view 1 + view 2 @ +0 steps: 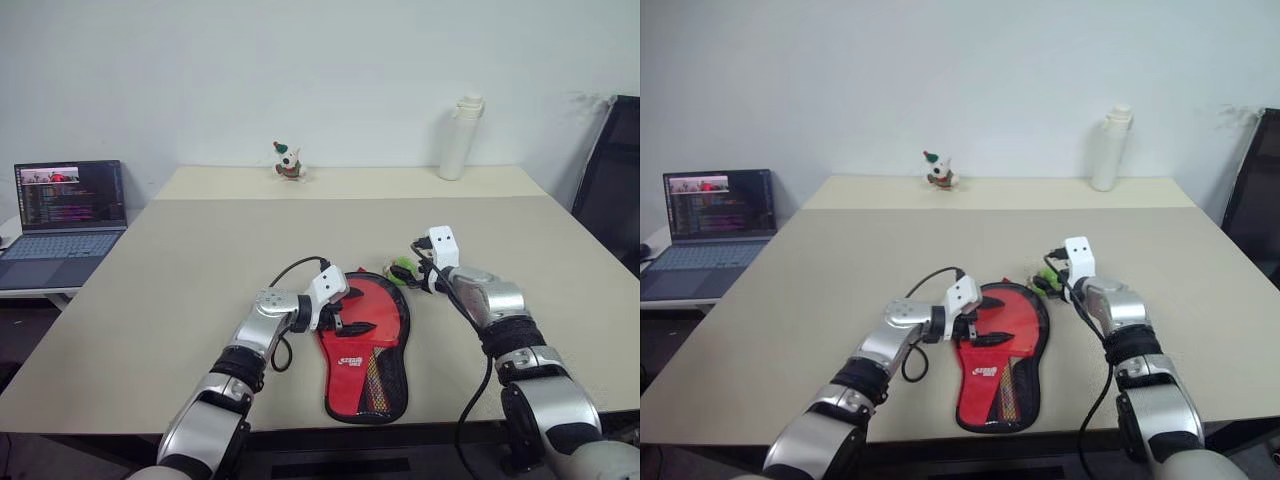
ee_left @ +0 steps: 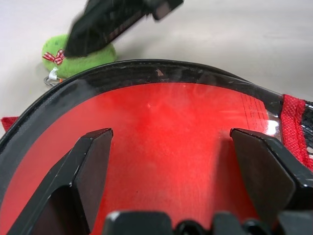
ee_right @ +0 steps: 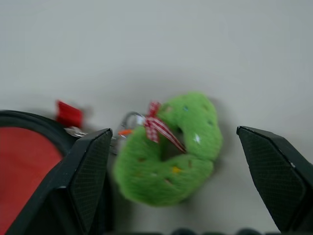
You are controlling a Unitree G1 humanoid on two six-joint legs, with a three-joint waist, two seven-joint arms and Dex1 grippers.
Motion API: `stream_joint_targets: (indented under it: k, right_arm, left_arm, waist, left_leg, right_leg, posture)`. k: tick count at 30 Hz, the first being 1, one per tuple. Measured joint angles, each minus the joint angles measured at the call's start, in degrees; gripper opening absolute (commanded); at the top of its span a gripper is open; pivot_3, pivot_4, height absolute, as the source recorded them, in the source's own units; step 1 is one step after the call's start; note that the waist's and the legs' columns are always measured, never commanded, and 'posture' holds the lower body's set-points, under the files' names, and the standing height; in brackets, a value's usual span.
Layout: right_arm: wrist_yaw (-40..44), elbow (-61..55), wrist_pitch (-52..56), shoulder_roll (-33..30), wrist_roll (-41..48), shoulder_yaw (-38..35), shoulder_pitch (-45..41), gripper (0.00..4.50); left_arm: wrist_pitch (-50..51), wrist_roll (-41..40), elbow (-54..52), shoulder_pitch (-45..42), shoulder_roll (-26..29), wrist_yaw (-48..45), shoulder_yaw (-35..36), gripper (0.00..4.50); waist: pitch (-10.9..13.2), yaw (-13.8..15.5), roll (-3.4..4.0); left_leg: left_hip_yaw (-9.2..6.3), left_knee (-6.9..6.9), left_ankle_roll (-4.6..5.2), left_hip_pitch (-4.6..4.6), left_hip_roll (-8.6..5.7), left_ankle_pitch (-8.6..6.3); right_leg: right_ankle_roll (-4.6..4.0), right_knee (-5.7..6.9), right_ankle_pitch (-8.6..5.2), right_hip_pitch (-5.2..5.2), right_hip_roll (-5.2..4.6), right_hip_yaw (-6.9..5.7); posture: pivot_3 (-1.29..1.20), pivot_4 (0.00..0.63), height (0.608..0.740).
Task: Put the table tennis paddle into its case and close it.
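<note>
A: What lies nearest, low in the frame's centre?
B: The case (image 1: 366, 372), flat on the table (image 1: 180, 290), with the table tennis paddle (image 1: 372, 312) red face up in it.
A: And the grippers?
B: The left gripper (image 1: 343, 312) hangs over the paddle's face, fingers wide apart, holding nothing. Right of centre, the right gripper (image 1: 424, 262) gapes, empty, at a green plush charm (image 3: 168, 149).
A: Farther back?
B: A small figurine (image 1: 288, 161) and a white bottle (image 1: 460, 137), top centre.

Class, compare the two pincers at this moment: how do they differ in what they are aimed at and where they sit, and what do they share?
The left pincer sits over the paddle's red face; the right pincer is aimed at the green plush charm beyond the case. The left points across the table toward the right; the right points away from the robot. Both are open and hold nothing.
</note>
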Motion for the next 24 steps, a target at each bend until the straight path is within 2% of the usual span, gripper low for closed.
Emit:
stream_joint_targets:
  k: [5, 6, 8, 15, 19, 24]
  right_arm:
    - [0.0, 6.5, -3.8, 0.9, -1.9, 0.0, -2.0, 4.50]
    - [0.0, 7.1, -4.3, 1.0, -2.1, 0.0, -2.2, 4.11]
    - [0.0, 8.0, -4.9, 1.2, -2.1, -0.1, -2.5, 3.67]
    - [0.8, 8.3, -5.1, 2.0, -2.1, -0.1, -2.9, 1.22]
    - [1.1, 7.1, -4.3, 1.9, -2.1, -0.1, -2.8, 0.02]
    - [1.2, 1.7, -1.5, 0.8, -2.3, 0.1, -0.5, 0.02]
  left_arm:
    - [0.1, -0.1, -1.1, 0.6, 0.6, 0.2, -0.4, 4.17]
    - [0.1, -0.1, -1.1, 0.6, 0.6, 0.3, -0.4, 4.22]
    - [0.1, -0.1, -1.1, 0.6, 0.7, 0.3, -0.5, 4.22]
    - [0.0, -0.1, -0.9, 0.5, 0.6, 0.4, -0.7, 4.22]
    - [0.0, -0.1, -0.5, 0.5, 0.4, 0.5, -0.8, 4.22]
    - [0.2, -0.4, 0.6, 0.2, -0.3, 0.7, -0.7, 4.22]
  waist:
    - [0.0, 0.0, 0.02]
    - [0.0, 0.0, 0.02]
    - [0.0, 0.0, 0.03]
    - [0.0, 0.0, 0.05]
    - [-0.1, 0.0, 0.06]
    - [-0.1, 0.2, 0.07]
  left_leg:
    - [0.04, 0.00, 0.00, 0.05, 0.13, 0.00]
    - [0.03, 0.00, 0.00, 0.06, 0.15, 0.00]
    - [0.06, 0.00, 0.00, 0.09, 0.16, 0.00]
    - [0.06, 0.00, 0.00, 0.10, 0.19, 0.00]
    - [0.05, 0.00, 0.00, 0.12, 0.19, 0.00]
    - [0.03, 0.00, 0.00, 0.09, 0.18, 0.00]
  right_leg:
    - [0.00, 0.02, 0.00, 0.02, 0.00, 0.04]
    - [0.00, 0.03, 0.00, 0.03, 0.01, 0.03]
    - [0.00, 0.03, 0.00, 0.04, 0.02, 0.04]
    - [0.00, 0.03, 0.00, 0.06, 0.03, 0.05]
    - [0.00, 0.04, 0.00, 0.08, 0.03, 0.04]
    - [0.01, 0.02, 0.00, 0.09, 0.02, 0.03]
  posture:
    - [0.00, 0.150, 0.740]
    - [0.00, 0.150, 0.740]
    - [0.00, 0.150, 0.740]
    - [0.00, 0.150, 0.740]
    - [0.00, 0.150, 0.740]
    - [0.00, 0.150, 0.740]
